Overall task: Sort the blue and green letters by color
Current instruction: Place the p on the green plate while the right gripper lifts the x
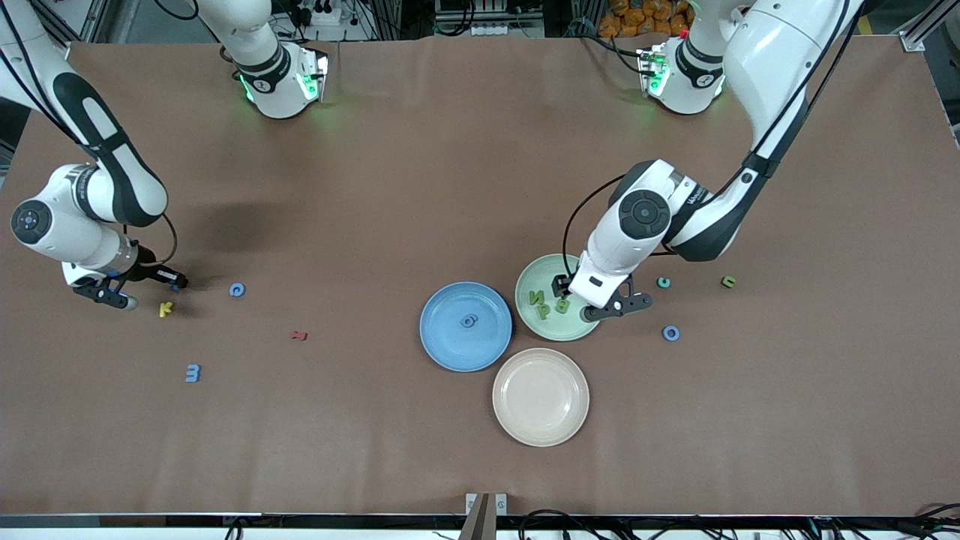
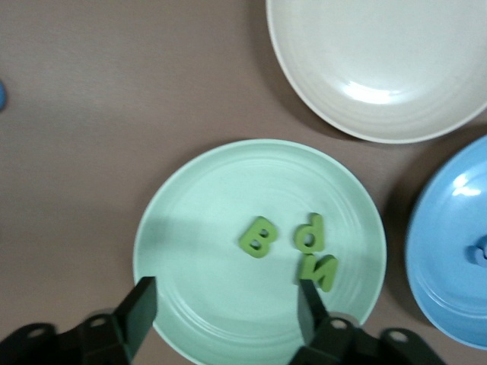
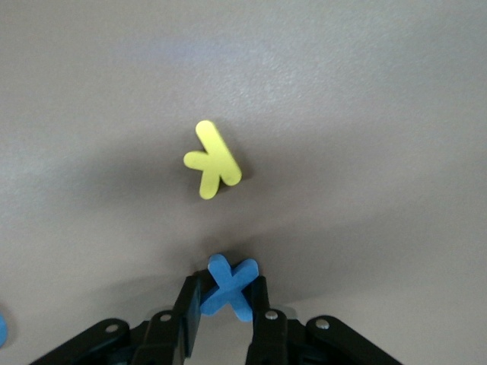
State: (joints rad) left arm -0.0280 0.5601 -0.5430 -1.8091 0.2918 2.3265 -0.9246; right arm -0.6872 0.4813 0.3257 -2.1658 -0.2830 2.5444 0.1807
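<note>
Right gripper: low over the table at the right arm's end, fingers pinched on a blue X that lies flat between the pads.
Left gripper: over the rim of the green plate, fingers spread wide with nothing between them.
Green plate contents: three green letters, a B, a d and an N; the d and N touch, the B lies just beside them, apart. All three lie flat.
Readable shapes: yellow K lies flat on the table close to the held X, its long stroke running diagonally in the right wrist view.
Blue plate: beside the green plate, toward the right arm's end; one small blue ring-like letter in its middle.
Cream plate: nearer the front camera than the other two, touching or almost touching both.
Loose blue pieces: a C near the K, a 3 nearer the front camera, an O toward the left arm's end, near the green plate.
Other loose pieces: a teal letter and a green letter toward the left arm's end; a dark red letter between the 3 and the blue plate.
Arm writing: dark lettering on the left arm's wrist link, too small to read.
</note>
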